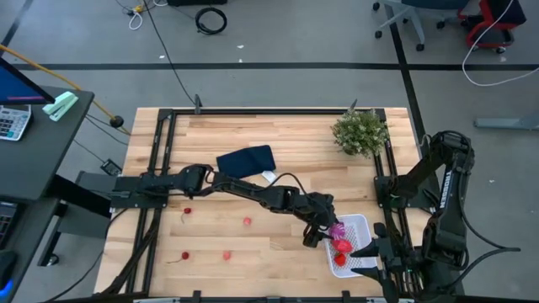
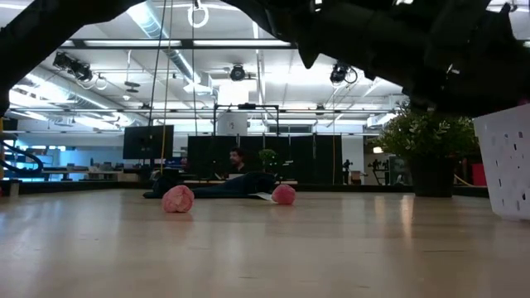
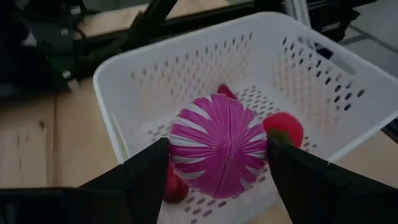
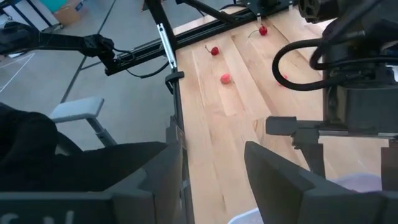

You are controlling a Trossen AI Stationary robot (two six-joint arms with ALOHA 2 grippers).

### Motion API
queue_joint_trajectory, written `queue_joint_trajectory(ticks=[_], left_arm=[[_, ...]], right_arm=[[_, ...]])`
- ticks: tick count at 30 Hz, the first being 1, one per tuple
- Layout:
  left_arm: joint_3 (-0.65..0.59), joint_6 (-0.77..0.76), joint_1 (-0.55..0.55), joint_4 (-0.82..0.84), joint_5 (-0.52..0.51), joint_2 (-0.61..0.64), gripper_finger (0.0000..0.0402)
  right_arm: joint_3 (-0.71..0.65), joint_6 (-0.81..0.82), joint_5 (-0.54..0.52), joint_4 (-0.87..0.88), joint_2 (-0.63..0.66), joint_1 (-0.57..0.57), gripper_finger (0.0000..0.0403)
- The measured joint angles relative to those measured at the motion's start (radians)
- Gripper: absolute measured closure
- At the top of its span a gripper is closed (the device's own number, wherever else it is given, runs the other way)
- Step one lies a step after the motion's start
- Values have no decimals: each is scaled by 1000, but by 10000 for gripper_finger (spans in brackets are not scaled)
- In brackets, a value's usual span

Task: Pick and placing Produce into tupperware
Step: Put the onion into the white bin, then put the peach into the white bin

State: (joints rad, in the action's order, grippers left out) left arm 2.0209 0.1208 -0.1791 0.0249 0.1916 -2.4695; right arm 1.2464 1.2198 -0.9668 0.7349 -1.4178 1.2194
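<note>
The white perforated tupperware [image 1: 359,225] sits on the table at the near right. In the left wrist view it [image 3: 124,93] holds a bigger red piece [image 3: 285,128] and two smaller red bits [image 3: 226,92]. My left gripper [image 1: 329,229] has reached across the table and is shut on the purple striped ball [image 3: 219,144] over the container. Several tiny red and pink bits [image 1: 247,221] lie on the wood at the near left; two of them [image 2: 177,199] show in the low view. My right gripper [image 4: 211,168] waits, open, just right of the container. My left gripper pinches the purple striped ball between its two fingers [image 3: 149,171], one on each opposite side [image 3: 180,146] of the ball. The ball is lifted clear, above the inside of the tupperware. The fingers come slanting down from the table's left side.
A dark navy folded cloth [image 1: 247,162] lies mid-table under the left arm. A green bushy plant [image 1: 360,132] stands at the far right. Black rails run along both table sides. The right arm [image 1: 442,194] is folded at the right edge.
</note>
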Motion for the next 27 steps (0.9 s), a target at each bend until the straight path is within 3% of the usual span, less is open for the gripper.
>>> queue_joint_trajectory(ticks=[5, 20, 27], left_arm=[[0, 40, -5, -9, -71, 0, 133], [0, 40, -7, -62, -76, 4, 69], [5, 46, -10, 3, -79, 108, 77]], right_arm=[[0, 0, 0, 0, 0, 0, 220], [0, 18, -20, -1, 0, 0, 220], [0, 18, -21, -3, -9, 0, 220]])
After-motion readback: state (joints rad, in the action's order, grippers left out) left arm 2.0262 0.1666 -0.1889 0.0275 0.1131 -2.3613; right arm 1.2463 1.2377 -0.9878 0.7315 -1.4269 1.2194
